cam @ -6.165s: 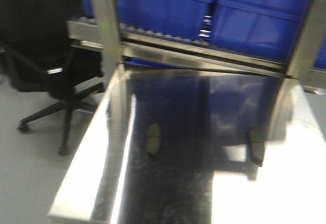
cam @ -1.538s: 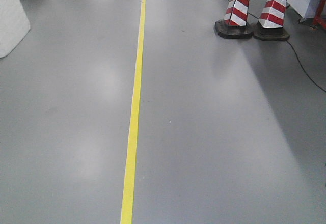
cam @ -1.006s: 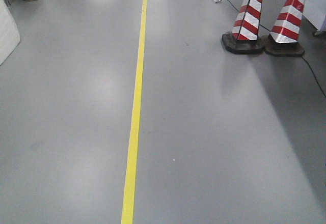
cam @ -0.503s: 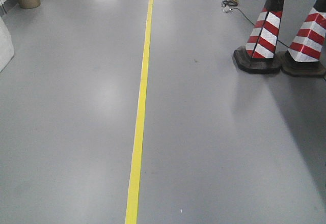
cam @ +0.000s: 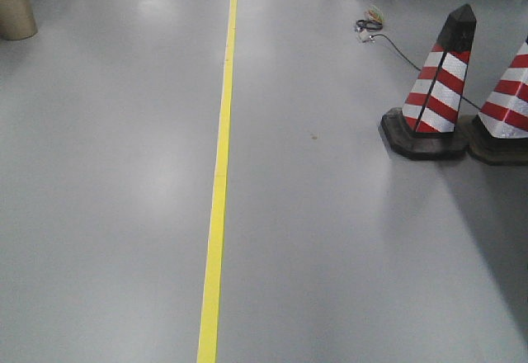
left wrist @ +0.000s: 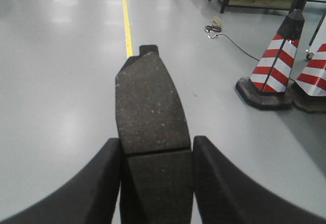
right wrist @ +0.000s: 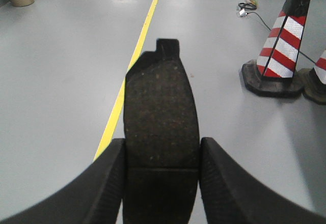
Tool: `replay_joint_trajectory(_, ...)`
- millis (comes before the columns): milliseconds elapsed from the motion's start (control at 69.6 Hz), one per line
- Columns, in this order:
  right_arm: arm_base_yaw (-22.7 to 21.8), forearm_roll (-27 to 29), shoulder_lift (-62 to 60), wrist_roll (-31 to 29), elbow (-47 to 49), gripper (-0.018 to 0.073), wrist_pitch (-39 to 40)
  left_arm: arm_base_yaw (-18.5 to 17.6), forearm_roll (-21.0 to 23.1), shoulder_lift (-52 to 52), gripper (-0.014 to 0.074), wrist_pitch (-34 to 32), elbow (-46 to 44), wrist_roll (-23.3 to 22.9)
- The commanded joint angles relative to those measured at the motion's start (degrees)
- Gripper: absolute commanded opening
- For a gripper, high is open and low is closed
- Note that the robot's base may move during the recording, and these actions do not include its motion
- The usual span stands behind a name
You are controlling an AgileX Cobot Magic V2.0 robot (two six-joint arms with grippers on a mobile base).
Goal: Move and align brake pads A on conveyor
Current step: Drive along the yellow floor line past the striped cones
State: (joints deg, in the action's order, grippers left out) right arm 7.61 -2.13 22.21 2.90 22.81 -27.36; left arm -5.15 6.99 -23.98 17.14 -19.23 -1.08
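The left gripper (left wrist: 156,147) was closed on one brake pad A (left wrist: 147,102) and the right gripper (right wrist: 162,147) on the other brake pad A (right wrist: 160,102), each pad sticking forward above the grey floor (cam: 99,214). The conveyor was not in view, so this seemed to be the carrying step. It would be best to drive smoothly past the striped cones (cam: 437,91), both grips firm and the pads level, so that neither slips.

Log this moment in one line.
left end effector: shut on left brake pad; right end effector: shut on right brake pad; conveyor: not in view
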Motion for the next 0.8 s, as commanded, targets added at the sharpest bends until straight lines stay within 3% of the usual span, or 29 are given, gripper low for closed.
replay_joint_trajectory(0,0.0,-0.4,0.3,-0.3,1.7,-0.0006,5.3,-0.2,0.6,-0.3,-0.0006,-5.7,-1.6,-0.5)
replay_joint_trajectory(790,0.0,-0.4,0.3,-0.3,1.7,-0.0006,5.3,-0.2,0.6,-0.3,-0.0006,-5.7,-1.6,-0.5)
